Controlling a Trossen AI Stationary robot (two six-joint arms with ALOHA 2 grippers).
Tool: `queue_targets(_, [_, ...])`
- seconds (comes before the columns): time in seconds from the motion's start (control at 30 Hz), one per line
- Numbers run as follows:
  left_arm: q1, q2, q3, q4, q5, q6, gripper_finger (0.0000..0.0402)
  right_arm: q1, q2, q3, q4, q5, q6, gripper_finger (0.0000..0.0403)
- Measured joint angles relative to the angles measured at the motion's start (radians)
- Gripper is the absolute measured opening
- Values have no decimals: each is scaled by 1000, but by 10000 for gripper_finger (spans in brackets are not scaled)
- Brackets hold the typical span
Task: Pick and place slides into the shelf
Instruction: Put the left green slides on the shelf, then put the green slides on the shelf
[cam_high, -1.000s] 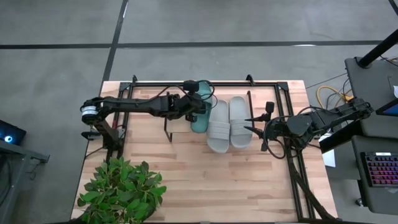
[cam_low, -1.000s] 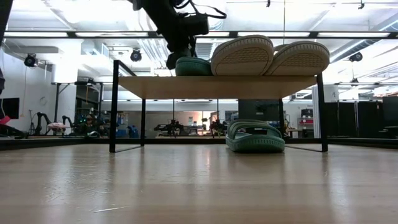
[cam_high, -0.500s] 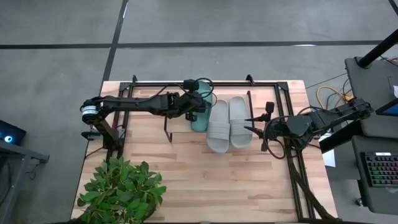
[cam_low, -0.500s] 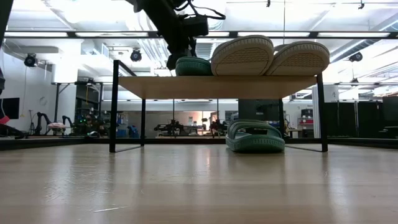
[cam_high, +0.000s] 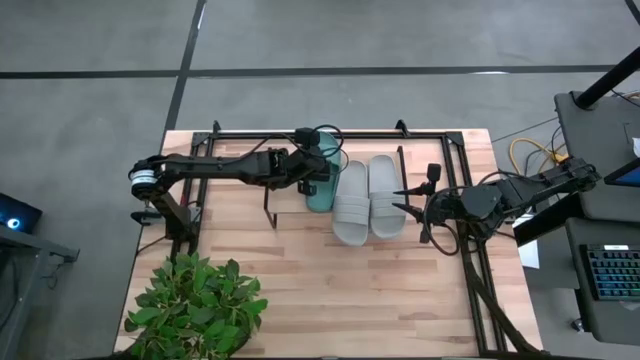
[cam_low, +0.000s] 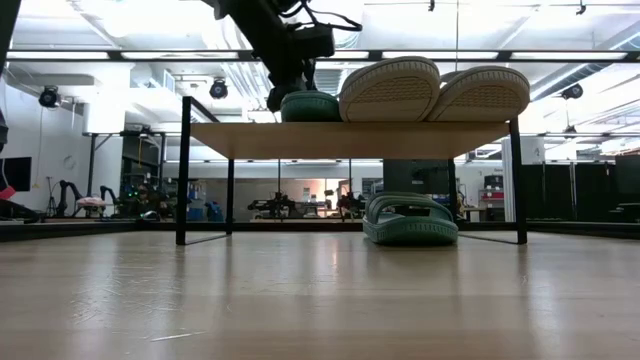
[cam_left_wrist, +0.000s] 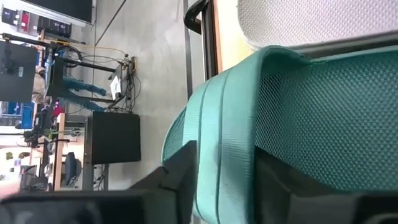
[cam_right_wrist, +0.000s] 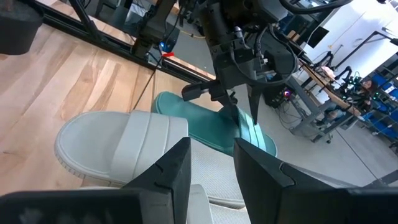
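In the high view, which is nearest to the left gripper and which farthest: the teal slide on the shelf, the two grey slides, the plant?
1. Teal slide: at the left gripper, on the shelf.
2. Inner grey slide: beside the teal one.
3. Outer grey slide: one place further right.
4. Plant: at the table's near left corner.

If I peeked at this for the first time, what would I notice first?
Probably the two pale grey foam slide sandals lying side by side on the low wooden shelf with thin black legs, with a teal green foam sandal beside them. The left gripper straddles that teal sandal's strap, while another teal sandal sits under the shelf. A leafy green plant fills the table's near-left corner.
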Motion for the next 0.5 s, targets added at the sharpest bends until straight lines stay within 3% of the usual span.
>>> queue_targets(0.23, [-11,0,0,-5,3,-2,158,0,0,0,0,0,0,112])
queue_targets(0.5, [-65,-50,0,-36,7,-14,162,0,0,-2,0,0,0,112])
